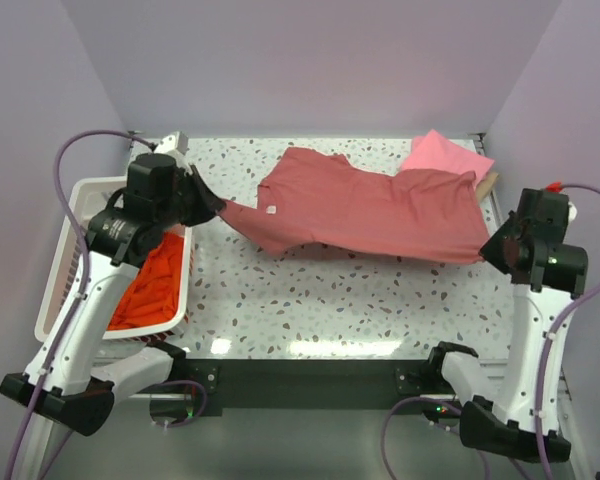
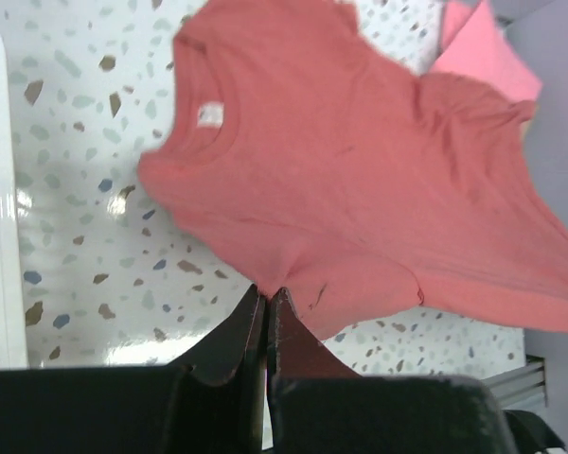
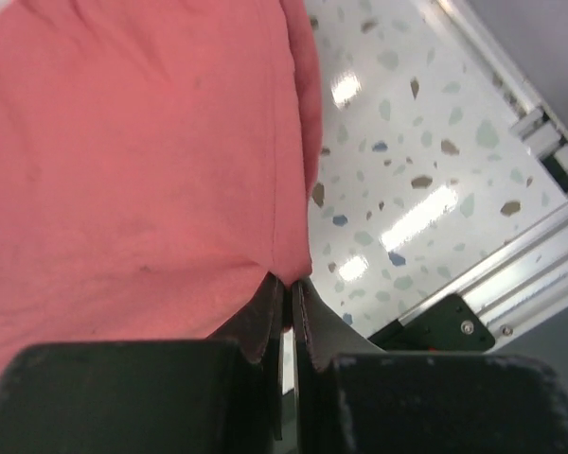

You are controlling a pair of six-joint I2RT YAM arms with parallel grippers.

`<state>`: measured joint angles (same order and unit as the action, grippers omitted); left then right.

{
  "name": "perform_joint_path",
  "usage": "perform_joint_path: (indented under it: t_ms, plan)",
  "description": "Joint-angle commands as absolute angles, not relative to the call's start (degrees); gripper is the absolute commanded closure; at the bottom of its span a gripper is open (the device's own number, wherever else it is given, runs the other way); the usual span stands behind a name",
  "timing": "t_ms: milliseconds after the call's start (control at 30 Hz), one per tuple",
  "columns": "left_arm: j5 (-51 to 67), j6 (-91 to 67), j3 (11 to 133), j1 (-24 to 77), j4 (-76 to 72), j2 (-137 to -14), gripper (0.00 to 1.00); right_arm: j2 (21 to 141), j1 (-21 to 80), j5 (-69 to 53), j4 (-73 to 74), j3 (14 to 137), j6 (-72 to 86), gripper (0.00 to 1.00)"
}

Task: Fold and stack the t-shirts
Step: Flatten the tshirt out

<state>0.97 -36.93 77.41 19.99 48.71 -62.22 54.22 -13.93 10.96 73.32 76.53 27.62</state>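
Terrazzo table (image 1: 310, 300), upper middle: the rose-red t-shirt (image 1: 380, 215) stretches between left gripper (image 1: 220, 207) and right gripper (image 1: 484, 250), both clamped on its edges. A pink t-shirt (image 1: 442, 157) lies upper right; an orange t-shirt (image 1: 152, 285) sits in the white basket (image 1: 68, 245), left.

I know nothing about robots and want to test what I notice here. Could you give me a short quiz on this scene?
1. True or false: the left pincer and the right pincer are both shut on the rose shirt.
2. Where is the orange shirt? A: in the basket. B: held by the right pincer. C: on the floor.
3. What colour is the shirt at the far right corner of the table?

Key: 1 true. 2 A. 3 pink: the pink shirt.
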Motion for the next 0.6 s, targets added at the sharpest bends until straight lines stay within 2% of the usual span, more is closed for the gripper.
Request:
perform_joint_path:
  t_ms: [0,367,433,567]
  plan:
    - [2.11,-38.32,87.17,19.42,48.78,-60.82,1.00,54.66,-14.15,13.01,79.54,89.42,24.26,1.00]
    - [0.18,-34.01,119.93,19.42,44.48,-66.71,1.00,66.62,-14.15,13.18,80.33,128.56,24.17,1.00]
    - [0.17,-34.45,122.07,19.42,43.34,-66.45,1.00,66.80,-14.24,13.62,79.81,134.63,24.00,1.00]
    - [0.17,-35.51,123.22,19.42,38.86,-64.17,1.00,65.22,-14.15,13.19,76.39,138.16,24.52,1.00]
